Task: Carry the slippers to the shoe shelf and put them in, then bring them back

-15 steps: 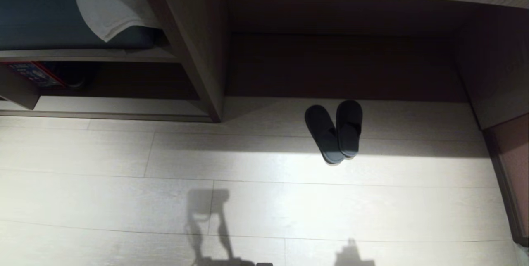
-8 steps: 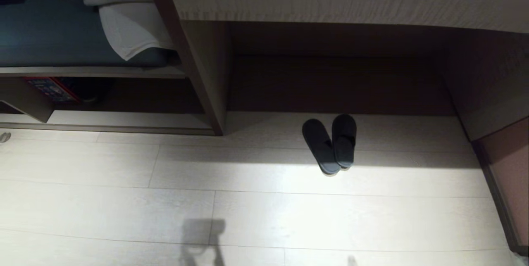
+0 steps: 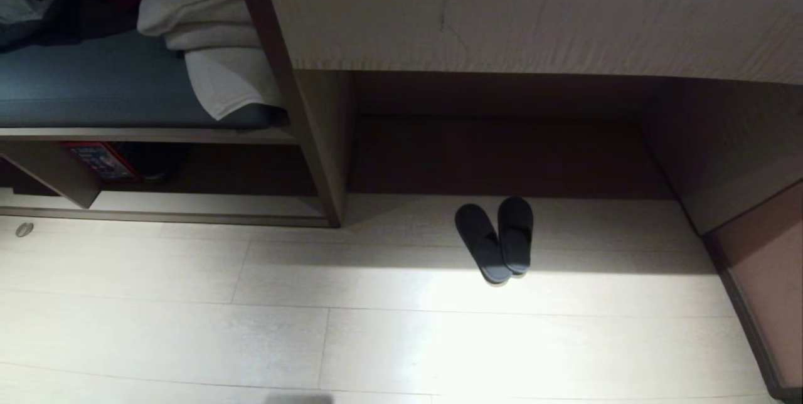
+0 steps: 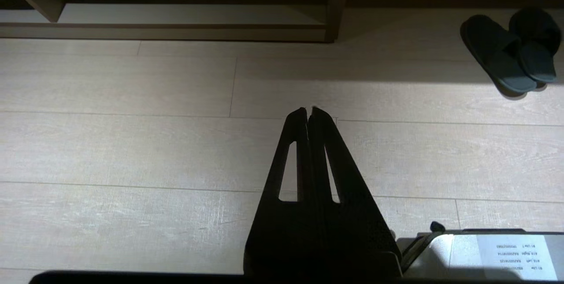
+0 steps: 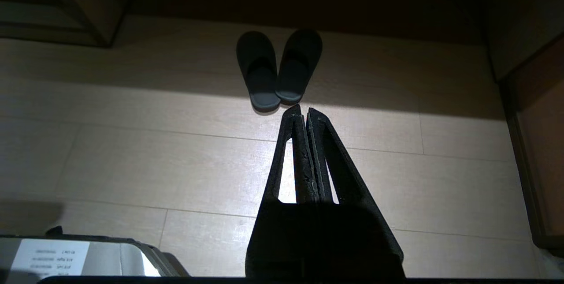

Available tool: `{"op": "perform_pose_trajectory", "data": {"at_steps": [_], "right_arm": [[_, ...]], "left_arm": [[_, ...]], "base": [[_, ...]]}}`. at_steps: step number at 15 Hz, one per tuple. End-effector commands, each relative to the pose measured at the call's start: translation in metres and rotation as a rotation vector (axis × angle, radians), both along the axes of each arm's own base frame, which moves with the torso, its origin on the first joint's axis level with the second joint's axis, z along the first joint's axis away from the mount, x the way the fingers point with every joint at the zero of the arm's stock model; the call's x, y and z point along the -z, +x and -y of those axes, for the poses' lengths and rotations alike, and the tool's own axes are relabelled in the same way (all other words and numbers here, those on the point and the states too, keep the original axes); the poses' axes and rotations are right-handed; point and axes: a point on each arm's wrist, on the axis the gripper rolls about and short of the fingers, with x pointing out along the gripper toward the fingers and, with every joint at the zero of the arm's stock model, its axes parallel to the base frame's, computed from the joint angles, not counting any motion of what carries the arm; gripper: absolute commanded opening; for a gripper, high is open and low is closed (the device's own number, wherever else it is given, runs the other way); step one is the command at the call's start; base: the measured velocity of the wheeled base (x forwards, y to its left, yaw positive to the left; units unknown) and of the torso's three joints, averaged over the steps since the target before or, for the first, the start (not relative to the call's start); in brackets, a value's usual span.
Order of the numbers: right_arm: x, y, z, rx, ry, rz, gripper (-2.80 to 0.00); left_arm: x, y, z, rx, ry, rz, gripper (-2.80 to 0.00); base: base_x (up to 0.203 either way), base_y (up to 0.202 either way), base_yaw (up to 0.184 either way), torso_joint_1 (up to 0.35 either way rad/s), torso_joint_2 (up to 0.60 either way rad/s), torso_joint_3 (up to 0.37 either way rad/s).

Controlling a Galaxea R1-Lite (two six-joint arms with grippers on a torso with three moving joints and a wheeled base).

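**— What's changed?**

— Nothing on the floor has moved; my head camera has tilted up. Everything sits lower in the head view than a second ago, more of the desk (image 3: 533, 21) front shows at the top, and the shadows that lay on the near floorboards have dropped out of sight. A small round thing (image 3: 24, 229) on the floor, left of the slippers, has come into view.

**— Where are the slippers?**

— The slippers (image 3: 495, 241) lie side by side on the floor (image 3: 376, 341), toes pointing away from me under the desk, heels towards me. The heels touch or overlap; the toes splay slightly apart. Their toes are in the desk's shadow, their heels at the edge of the lit strip. The shelf (image 3: 157, 209) stands well to the left of the slippers, past a slanted panel (image 3: 313, 140). Folded pale towels (image 3: 207, 46) lie on a blue cushion (image 3: 94, 90) above it, further left of the slippers.

**— And your grippers?**

— Neither shows in the head view. My left gripper (image 4: 308, 112) has its fingers pressed together, gripping nothing, above bare floor; the slippers (image 4: 511, 50) are well off to its right. My right gripper (image 5: 300, 110) is likewise pinched closed and empty, its tips pointing at the slippers (image 5: 275, 68), appearing just short of the heels and apart from them.
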Motion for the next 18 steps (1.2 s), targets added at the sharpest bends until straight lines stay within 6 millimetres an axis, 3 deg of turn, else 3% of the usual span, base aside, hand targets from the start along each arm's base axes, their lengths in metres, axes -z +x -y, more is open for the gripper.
{"op": "perform_pose_trajectory", "data": {"at_steps": [1, 18], "right_arm": [[-0.0001, 0.0001, 0.0000, -0.001, -0.001, 0.000, -2.80], [-0.0001, 0.0002, 0.0000, -0.001, -0.001, -0.002, -2.80]], "left_arm": [[-0.0004, -0.0001, 0.0000, 0.000, 0.000, 0.002, -2.80], [-0.0004, -0.0001, 0.0000, 0.000, 0.000, 0.002, -2.80]], "base": [[0.000, 0.000, 0.000, 0.002, 0.00, 0.200], [0.000, 0.000, 0.000, 0.002, 0.00, 0.201]]}}
